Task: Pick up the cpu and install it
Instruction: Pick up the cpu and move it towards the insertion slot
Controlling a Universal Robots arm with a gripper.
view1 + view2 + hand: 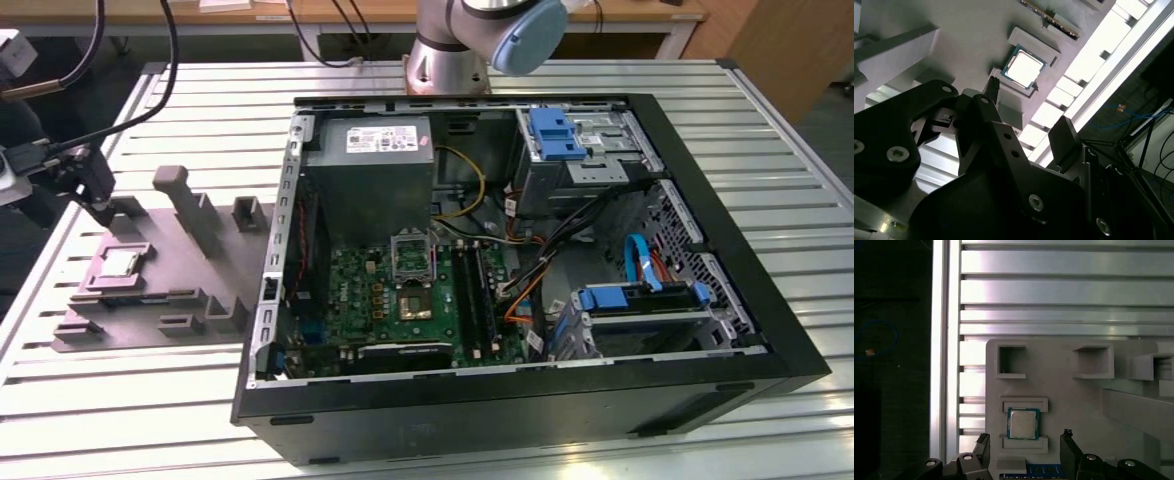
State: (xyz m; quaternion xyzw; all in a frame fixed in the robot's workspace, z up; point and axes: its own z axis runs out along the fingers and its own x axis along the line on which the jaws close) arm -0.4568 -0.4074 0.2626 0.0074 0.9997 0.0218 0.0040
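— Exterior view first: where does the cpu (120, 263) lie, that small flat square chip with the pale silvery metal top?

— In the grey-purple plastic tray (160, 270) with raised blocks, in a shallow seat near the tray's outer edge, the edge away from the open black computer case (534, 400). The tray lies flat on the slatted aluminium counter (134, 400), and the case stands just beside the tray.

— And the fingers (100, 200)?

— Dark, hanging over the tray on the cpu's side, above the cpu and apart from it. How wide they stand I cannot tell from there.

— Do the wrist views settle it?

— Yes. In the first wrist view the two black fingers (983, 450) are spread wide and released, grasping nothing. The cpu (1023, 423) shows between them, flat in its seat, with a raised tray block just beside it on each of two opposite sides. In the second wrist view the cpu (1024, 68) sits in that seat, a green rim around its bright lid, beyond the fingertips (995, 85), which do not touch it.

— Anything inside the case?

— A green motherboard (387, 300), a grey metal power-supply box (380, 190) and a blue plastic drive bracket (554, 130), all well apart from the tray.
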